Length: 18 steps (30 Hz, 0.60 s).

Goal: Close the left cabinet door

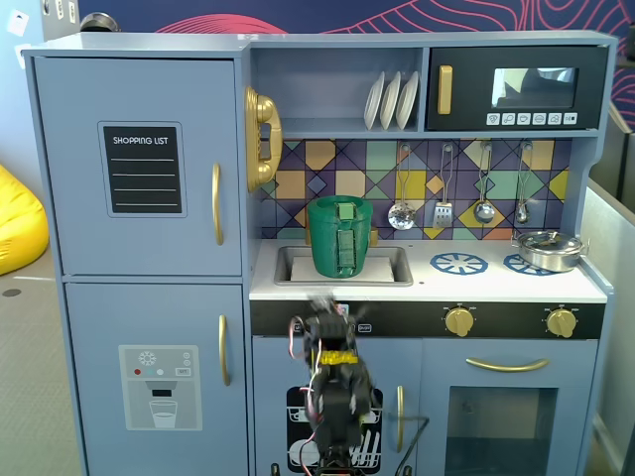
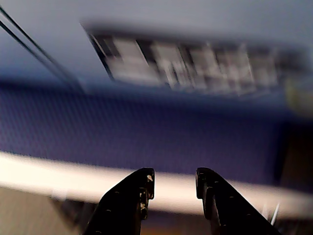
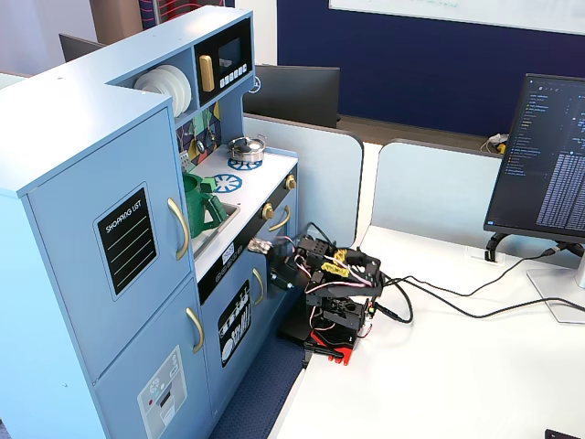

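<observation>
Gripper [image 2: 174,182] fingers stand apart with nothing between them in the wrist view, so it is released; that picture is smeared, showing only blurred blue surfaces and a pale band. The arm [image 3: 329,283] sits folded low in front of the toy kitchen [image 1: 327,45], well apart from the upper cabinet, which suggests it has no present claim on the door and is either done or resting.

Largest of the task's things, the left cabinet door [image 1: 139,164] fills the upper left of the kitchen in a fixed view. It is a flat light-blue panel and appears to lie flush with its frame in both fixed views, so the closing looks complete. On it sits the black "SHOPPING LIST" chalkboard [image 1: 144,169] with white ruled lines, and near its right edge the curved gold handle [image 1: 216,203] stands upright. A green pot [image 1: 340,236] rests in the sink of the counter [image 1: 516,288].
</observation>
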Motion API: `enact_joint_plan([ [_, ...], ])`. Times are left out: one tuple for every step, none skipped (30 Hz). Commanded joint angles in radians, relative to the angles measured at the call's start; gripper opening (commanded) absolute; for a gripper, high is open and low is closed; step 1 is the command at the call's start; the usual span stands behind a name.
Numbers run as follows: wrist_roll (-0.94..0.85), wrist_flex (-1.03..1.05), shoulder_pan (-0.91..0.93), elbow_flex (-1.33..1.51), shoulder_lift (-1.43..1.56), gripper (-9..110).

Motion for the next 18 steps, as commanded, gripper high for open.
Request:
enact_joint_plan([
  [0.071,0.172,0.064,0.124,0.183,0],
  [0.074,0.199,0.064,0.144,0.201,0],
  [0.081,0.216,0.061,0.160,0.210,0],
  [0.109,0.224,0.060,0.173,0.215,0],
  [0.130,0.233,0.060,0.190,0.221,0],
  [0.146,0.256,0.055,0.196,0.222,0],
  [0.184,0.281,0.038,0.198,0.222,0],
  [0.212,0.299,0.029,0.198,0.219,0],
  [0.232,0.324,0.026,0.198,0.222,0],
  [0.229,0.342,0.026,0.198,0.222,0],
  [0.230,0.342,0.031,0.198,0.222,0],
  [0.230,0.344,0.041,0.198,0.222,0],
  [0.230,0.344,0.055,0.198,0.222,0],
  [0.229,0.344,0.064,0.198,0.222,0],
  [0.224,0.344,0.066,0.198,0.222,0],
  [0.221,0.345,0.066,0.198,0.222,0],
  [0.218,0.345,0.066,0.198,0.222,1],
  [0.216,0.345,0.066,0.198,0.222,1],
])
